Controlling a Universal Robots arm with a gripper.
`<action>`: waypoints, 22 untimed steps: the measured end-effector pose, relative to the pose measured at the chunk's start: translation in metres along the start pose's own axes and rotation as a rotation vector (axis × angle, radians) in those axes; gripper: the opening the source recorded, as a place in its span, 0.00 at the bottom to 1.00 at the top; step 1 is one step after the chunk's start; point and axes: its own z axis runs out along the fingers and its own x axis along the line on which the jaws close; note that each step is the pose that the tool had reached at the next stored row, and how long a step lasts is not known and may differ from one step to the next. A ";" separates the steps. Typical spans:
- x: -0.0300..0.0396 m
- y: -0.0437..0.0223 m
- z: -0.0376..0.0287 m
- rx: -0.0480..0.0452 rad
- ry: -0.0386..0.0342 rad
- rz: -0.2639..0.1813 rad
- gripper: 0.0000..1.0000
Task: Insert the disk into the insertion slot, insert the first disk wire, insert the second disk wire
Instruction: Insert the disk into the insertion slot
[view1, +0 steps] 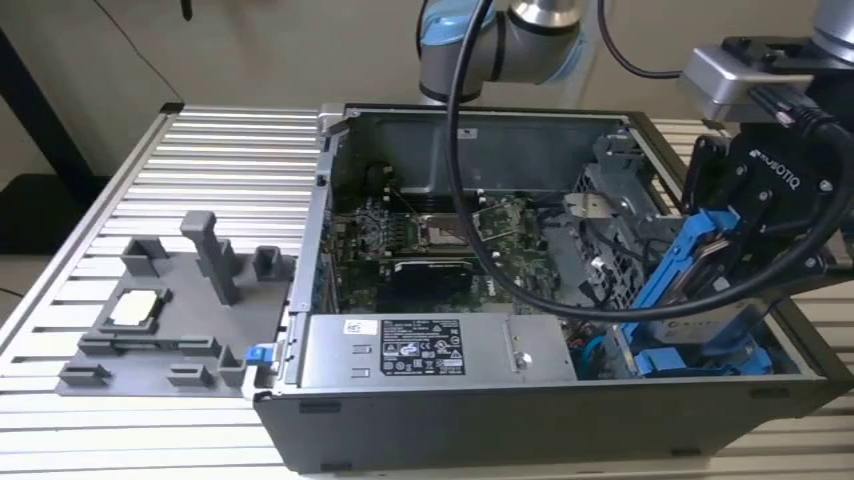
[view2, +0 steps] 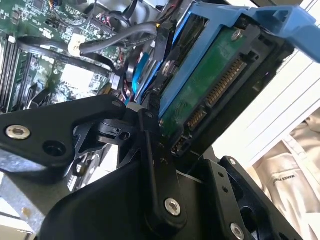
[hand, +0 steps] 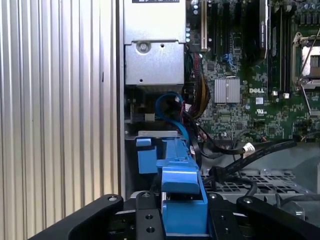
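My gripper (view1: 731, 262) is shut on the disk (view1: 683, 272), a drive in a bright blue caddy. I hold it tilted, nearly on edge, over the open computer case at the exterior view's right. The second wrist view shows the disk's green circuit side and connector (view2: 210, 85) with one black finger (view2: 150, 150) pressed against it. In the first wrist view the blue caddy (hand: 182, 197) sits clamped in my gripper (hand: 182, 222). Just below the disk lies the insertion slot (view1: 681, 358), edged in blue, in the grey drive cage. A blue wire (hand: 167, 100) and black wires (hand: 250, 152) lie loose beside it.
A grey power supply box (view1: 414, 350) with a sticker fills the case's near side, and the motherboard (view1: 427, 240) lies behind it. The arm's thick black cable (view1: 467, 150) hangs over the case. A grey fixture (view1: 174, 300) stands on the slatted table (view1: 200, 160) at the exterior view's left.
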 end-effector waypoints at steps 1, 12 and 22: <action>-0.0003 -0.0005 0.0018 0.0000 -0.0003 -0.001 0.33; -0.0009 -0.0024 0.0094 0.0006 -0.0007 -0.003 0.33; -0.0021 -0.0019 0.0041 -0.0008 0.0080 -0.002 0.47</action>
